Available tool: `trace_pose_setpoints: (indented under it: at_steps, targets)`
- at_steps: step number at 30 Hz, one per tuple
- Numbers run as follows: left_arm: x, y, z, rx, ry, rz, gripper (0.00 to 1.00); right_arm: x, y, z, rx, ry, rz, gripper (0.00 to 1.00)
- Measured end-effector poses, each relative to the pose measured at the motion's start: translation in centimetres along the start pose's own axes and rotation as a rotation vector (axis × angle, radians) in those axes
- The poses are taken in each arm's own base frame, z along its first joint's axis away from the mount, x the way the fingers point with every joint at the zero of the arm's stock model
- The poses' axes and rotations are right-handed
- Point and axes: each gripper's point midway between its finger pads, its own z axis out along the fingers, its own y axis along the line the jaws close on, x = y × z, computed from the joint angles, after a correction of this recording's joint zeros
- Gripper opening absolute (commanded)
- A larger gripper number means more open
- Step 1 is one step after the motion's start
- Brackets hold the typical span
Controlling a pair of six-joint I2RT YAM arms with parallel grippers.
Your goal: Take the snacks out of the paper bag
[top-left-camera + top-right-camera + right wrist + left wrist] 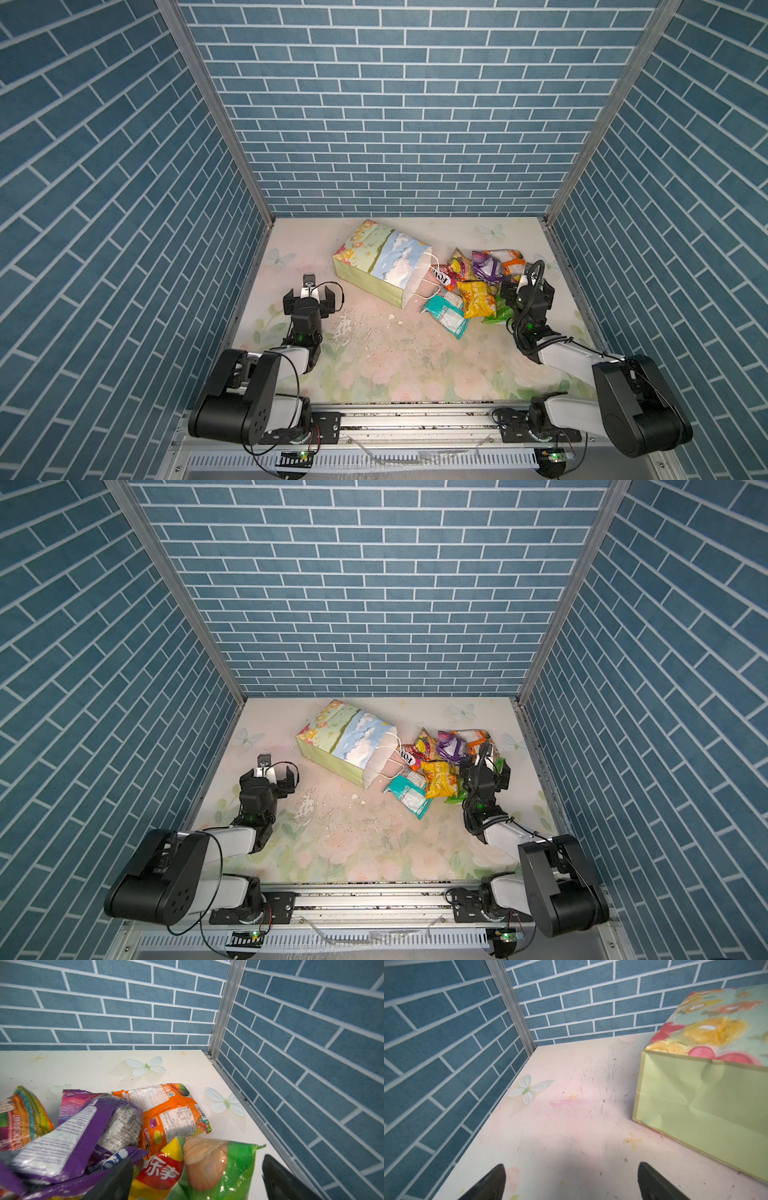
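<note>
Scuffed floral tabletop (415,365), blue brick-print walls (395,124), left fingers (492,1186) apart, right fingers (276,1182) apart

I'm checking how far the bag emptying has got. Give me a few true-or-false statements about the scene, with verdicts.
1. The paper bag stands upright. False: it lies on its side on the table.
2. Several snacks lie on the table outside the bag's mouth. True.
3. The left gripper holds a packet. False: its fingers are open and empty above the table.
4. The right gripper has its fingers open, with the green packet below them. True.
</note>
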Motion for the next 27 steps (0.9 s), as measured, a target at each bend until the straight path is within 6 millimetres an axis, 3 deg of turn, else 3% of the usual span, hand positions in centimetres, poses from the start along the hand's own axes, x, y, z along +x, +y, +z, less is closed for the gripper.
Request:
trace_pose_setpoints:
  at_steps: [5, 10, 16, 22, 27]
  targets:
    - [0.6, -0.3, 0.7, -0.004, -0.016, 0.006, 1.0, 0.1, -3.0, 0.7, 0.083, -0.008, 0.036, 0.96]
    - [0.7, -0.3, 1.0, -0.009, -0.042, 0.005, 1.0, 2.7, -4.8, 1.2, 0.132, 0.025, 0.07, 0.96]
    - [0.0, -0.1, 1.2, -0.026, -0.061, -0.001, 1.0, 4.5, -4.5, 2.9, 0.117, 0.084, 0.084, 0.96]
    - [-1.1, 0.0, 2.2, -0.048, -0.055, -0.002, 1.0, 3.4, -3.1, 4.8, 0.033, 0.1, 0.09, 0.95]
    - [-0.6, 0.0, 2.2, -0.051, -0.029, 0.007, 1.0, 3.9, -2.2, 5.1, -0.046, 0.098, 0.103, 0.99]
